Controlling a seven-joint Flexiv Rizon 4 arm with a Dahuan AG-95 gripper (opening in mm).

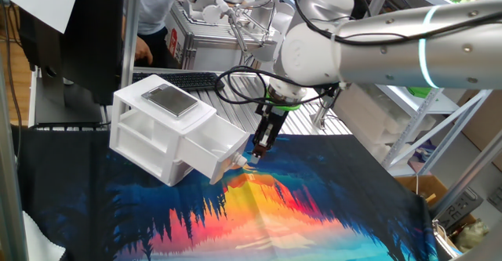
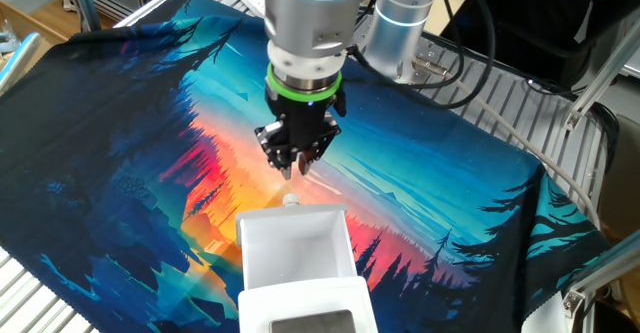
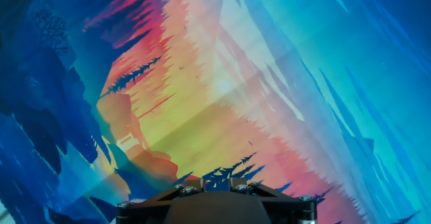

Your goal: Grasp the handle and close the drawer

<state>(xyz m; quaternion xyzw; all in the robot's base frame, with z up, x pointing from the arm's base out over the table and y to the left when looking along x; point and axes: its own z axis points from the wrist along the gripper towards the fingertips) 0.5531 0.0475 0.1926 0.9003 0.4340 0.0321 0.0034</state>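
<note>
Workshop shelving and cables surround the table [image 1: 408, 214], which is draped in a printed cloth [image 2: 120, 163] of blue, orange and pink forest silhouettes. Hand [image 2: 294, 167]: hangs above the cloth, dark fingers pointing down; they are slightly apart, and they pinch nothing. Handle [image 2: 291, 201]: a small round white knob just below and ahead of the fingertips, apart from them. Drawer [image 2: 297, 248]: smooth white plastic, box-shaped, pulled open from the small white cabinet [image 1: 149, 132] beyond the handle. Judged risk: the tiny, slick knob may slip the fingers, or an off-centre descent may shove the light cabinet across the cloth.
</note>
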